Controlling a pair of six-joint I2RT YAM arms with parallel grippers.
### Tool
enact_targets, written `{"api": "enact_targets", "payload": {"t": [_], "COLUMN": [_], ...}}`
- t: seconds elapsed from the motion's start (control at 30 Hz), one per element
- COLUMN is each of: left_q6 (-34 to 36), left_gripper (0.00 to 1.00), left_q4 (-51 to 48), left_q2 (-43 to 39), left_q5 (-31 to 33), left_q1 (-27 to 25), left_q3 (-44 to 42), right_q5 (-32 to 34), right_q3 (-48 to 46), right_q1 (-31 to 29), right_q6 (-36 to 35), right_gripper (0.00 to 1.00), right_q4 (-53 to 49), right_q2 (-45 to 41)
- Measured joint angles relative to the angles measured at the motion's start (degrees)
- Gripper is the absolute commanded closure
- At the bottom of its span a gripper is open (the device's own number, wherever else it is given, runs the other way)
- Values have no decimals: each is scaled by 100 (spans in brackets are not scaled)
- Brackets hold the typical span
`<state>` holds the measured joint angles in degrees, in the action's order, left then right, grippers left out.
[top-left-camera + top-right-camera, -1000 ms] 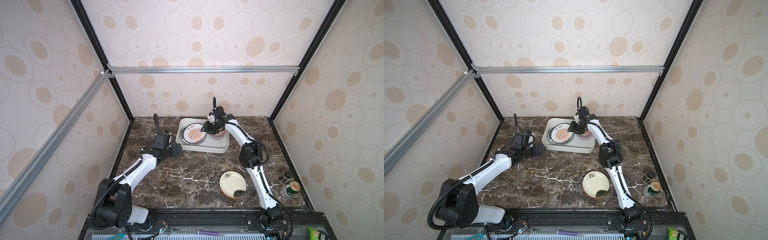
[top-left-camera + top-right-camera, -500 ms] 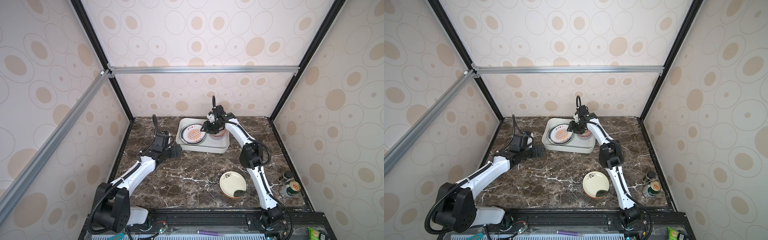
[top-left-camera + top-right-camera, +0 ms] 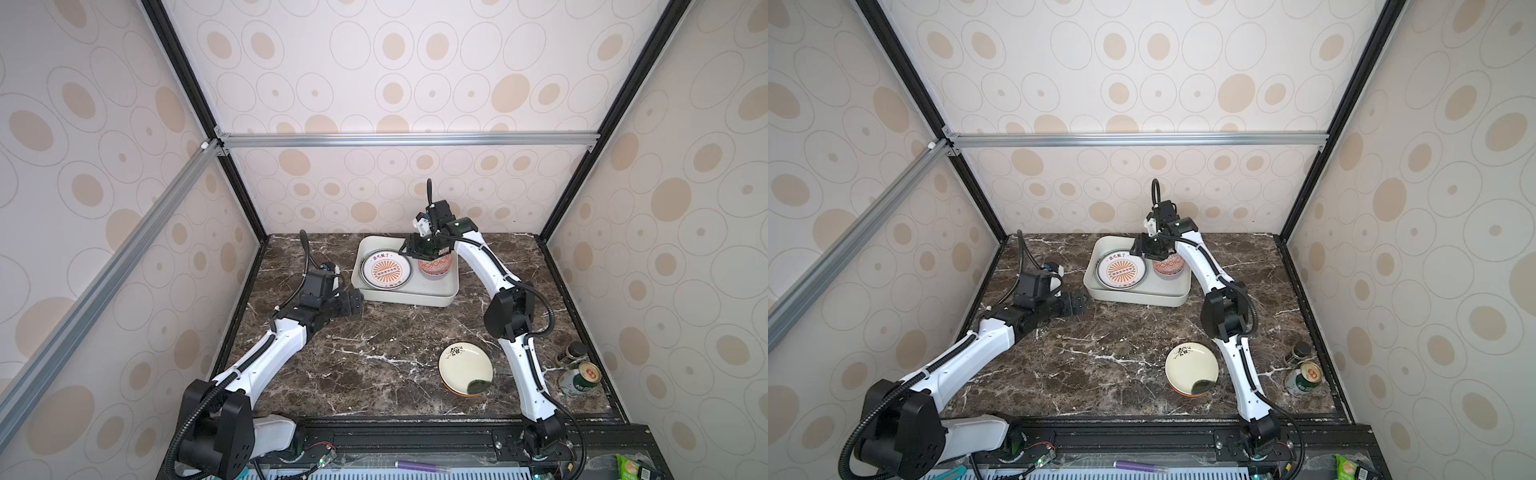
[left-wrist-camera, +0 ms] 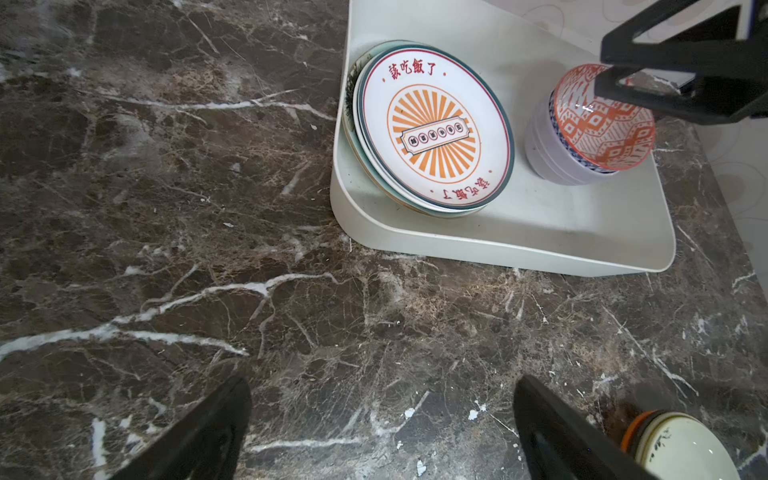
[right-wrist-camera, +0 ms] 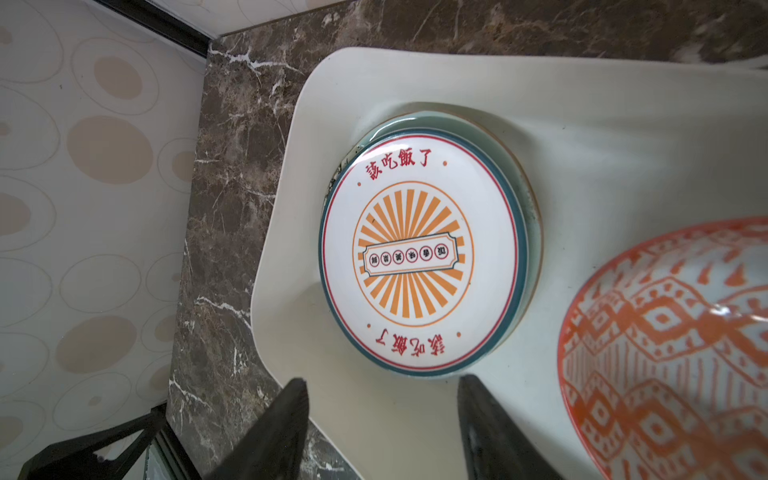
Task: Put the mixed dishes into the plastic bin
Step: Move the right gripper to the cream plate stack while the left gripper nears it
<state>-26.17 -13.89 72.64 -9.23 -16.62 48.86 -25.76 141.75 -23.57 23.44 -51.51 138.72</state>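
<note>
Upper centre in both top views, the shallow white plastic bin (image 3: 409,297) holds an orange sunburst plate (image 3: 385,271) and a red-white patterned bowl (image 3: 434,266). Above it the right gripper (image 5: 382,378) hangs spread, empty; the left gripper (image 4: 382,378) gapes over the marble tabletop (image 4: 208,208).

glossy plates (image 4: 434,133), matt bin (image 4: 519,245) (plastic), marble tabletop (image 4: 208,249)

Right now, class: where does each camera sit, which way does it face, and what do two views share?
Top views: high above the bases, looking down on the marble table; both arms show.
Left wrist: low over the table, facing the plastic bin; its fingers show.
Right wrist: above the bin, facing down at the sunburst plate; its fingers show.
Shared by both wrist views: that plate, the red-white bowl.
</note>
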Motion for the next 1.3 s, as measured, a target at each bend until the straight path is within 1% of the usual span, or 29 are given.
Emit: {"api": "enact_targets", "payload": {"t": [0.03,0.13,0.2,0.3,0.4,0.53,0.6,0.67,0.8,0.87,0.93,1.0,1.1,1.3], "left_q6": [-22,-144,-208,-284,-385,-533,-634,-706,-918,-1001,-1058,-1110,-1178,-1213], "left_gripper": [1,1,1,1,1,3,6,10,15,16,16,16,16,15], "left_q4": [17,79,98,125,238,345,431,468,573,643,713,767,822,1025], "left_q2": [-13,-52,-52,-28,-9,-7,28,138,533,706,872,1005,1058,903], "left_q5": [-17,-35,7,52,57,195,306,402,625,704,732,767,809,911], "left_q1": [-11,-186,-470,-929,-1226,-1491,-1768,-2118,-3067,-3451,-3724,-3842,-3873,-3877], "left_q3": [-24,-136,-181,-190,-256,-400,-479,-503,-503,-501,-485,-476,-479,-599], "right_q5": [13,87,216,470,719,1113,1340,1523,1906,2063,2177,2240,2277,2205], "right_q3": [-245,-1499,-2592,-3993,-5421,-7176,-8030,-8671,-9409,-9576,-9750,-9969,-10327,-10732], "right_q1": [0,0,0,13,72,190,256,278,284,299,304,304,304,304], "right_q6": [-37,-114,-184,-273,-326,-308,-256,-170,-37,50,153,275,446,715], "right_gripper": [41,41,41,41,42,45,49,48,48,48,48,45,39,38], "right_q4": [17,208,424,627,872,1073,1121,1123,1106,1104,1110,1106,1060,1049], "right_q2": [-214,-1198,-2070,-3206,-4201,-5147,-5598,-6011,-6771,-7031,-7208,-7324,-7436,-7656]}}
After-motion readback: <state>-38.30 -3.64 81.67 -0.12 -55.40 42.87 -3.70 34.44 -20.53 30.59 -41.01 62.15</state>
